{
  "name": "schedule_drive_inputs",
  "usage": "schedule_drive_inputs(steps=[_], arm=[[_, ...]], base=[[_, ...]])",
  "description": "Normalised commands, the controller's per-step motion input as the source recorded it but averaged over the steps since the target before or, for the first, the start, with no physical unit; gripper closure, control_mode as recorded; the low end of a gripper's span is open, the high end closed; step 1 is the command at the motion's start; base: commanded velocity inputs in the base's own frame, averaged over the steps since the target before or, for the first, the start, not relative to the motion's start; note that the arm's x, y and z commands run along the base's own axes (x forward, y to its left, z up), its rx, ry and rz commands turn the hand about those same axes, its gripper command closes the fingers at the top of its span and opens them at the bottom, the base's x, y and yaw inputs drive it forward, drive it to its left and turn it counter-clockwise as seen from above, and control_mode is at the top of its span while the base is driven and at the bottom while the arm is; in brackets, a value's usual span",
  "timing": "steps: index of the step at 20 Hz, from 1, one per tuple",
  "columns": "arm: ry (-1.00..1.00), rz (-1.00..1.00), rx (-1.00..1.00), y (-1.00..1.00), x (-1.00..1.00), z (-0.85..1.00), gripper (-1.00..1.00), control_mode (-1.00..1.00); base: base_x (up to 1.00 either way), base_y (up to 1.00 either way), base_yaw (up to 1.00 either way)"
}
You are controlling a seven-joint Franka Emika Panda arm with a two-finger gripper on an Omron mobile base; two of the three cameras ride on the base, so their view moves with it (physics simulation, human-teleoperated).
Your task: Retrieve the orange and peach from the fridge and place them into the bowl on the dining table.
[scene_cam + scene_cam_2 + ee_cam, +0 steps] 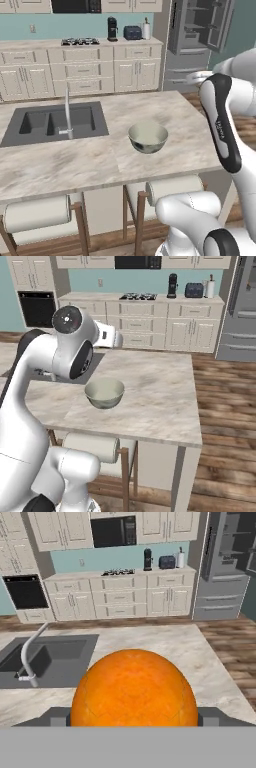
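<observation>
The dining table point(165, 117) has a beige veined marble top. A grey double sink point(55, 122) with a thin faucet point(67, 112) is built into its left part, and the bowl point(148, 137), round and grey-green, stands on the bare marble just right of the sink. Two stools with pale cushions point(36, 214) are under the near edge. The floor is brown wood.

Behind the table runs a wall counter with cream cabinets point(145, 323); on it are a cooktop point(137, 296), a black coffee machine point(172, 285) and a dark toaster point(193, 290). The fridge point(192, 40) stands at the right with its upper door open.

In the hand view the orange point(133, 689) sits between the fingers of the gripper point(133, 718), which hold it wide apart, above the table. The fingers show on both sides of the orange. The inside of the fridge is in view, with its shelves.
</observation>
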Motion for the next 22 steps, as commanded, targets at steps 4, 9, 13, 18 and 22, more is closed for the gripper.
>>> schedule_drive_inputs(steps=[4, 9, 13, 18, 22], arm=[[0.24, 0.00, 0.00, 0.35, 0.71, -0.31, 1.00, -1.00], [0.28, 0.00, 0.00, 0.33, 0.65, -0.45, 1.00, -1.00], [0.28, 0.00, 0.00, 0.26, 0.45, -0.49, 1.00, -1.00], [0.27, 0.00, 0.00, 0.22, 0.41, -0.60, 1.00, -1.00], [0.23, 0.00, 0.00, 0.21, 0.44, -0.66, 1.00, -1.00]], base=[[0.00, 0.00, 0.00], [0.00, 0.00, 0.00], [0.00, 0.00, 0.00], [0.00, 0.00, 0.00], [0.00, 0.00, 0.00]])
